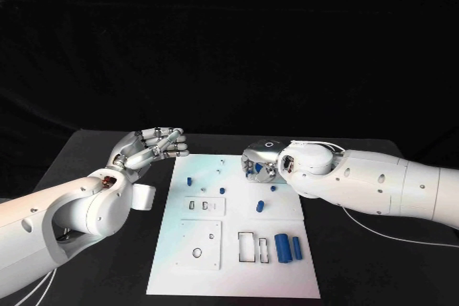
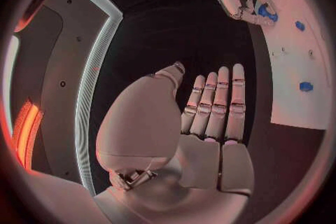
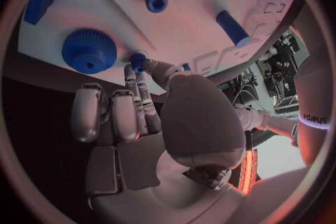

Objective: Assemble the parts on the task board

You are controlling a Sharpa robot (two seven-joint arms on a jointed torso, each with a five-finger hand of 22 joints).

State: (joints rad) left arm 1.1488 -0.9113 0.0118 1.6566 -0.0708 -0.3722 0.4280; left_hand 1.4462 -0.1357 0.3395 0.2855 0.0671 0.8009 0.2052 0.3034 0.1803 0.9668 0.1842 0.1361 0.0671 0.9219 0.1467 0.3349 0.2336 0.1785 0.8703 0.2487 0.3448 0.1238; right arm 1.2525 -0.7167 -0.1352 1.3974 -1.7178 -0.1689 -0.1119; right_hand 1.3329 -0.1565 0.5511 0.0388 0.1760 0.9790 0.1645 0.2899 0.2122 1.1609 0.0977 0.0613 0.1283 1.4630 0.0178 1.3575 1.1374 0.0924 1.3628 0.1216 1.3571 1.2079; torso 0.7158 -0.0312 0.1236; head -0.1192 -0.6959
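I see a black table (image 1: 95, 147) with the white board (image 1: 239, 266) lying flat on its middle, long side running away from me. A white cable (image 1: 392, 234) trails over the table right of the board.

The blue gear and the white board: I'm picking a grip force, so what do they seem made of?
The blue gear looks like matte plastic, possibly printed: even colour, dull surface, moulded teeth. The white board looks like rigid plastic or painted sheet, smooth, with clean cutouts; which one is unclear.

R hand (image 1: 260, 161) hides gear (mostly).
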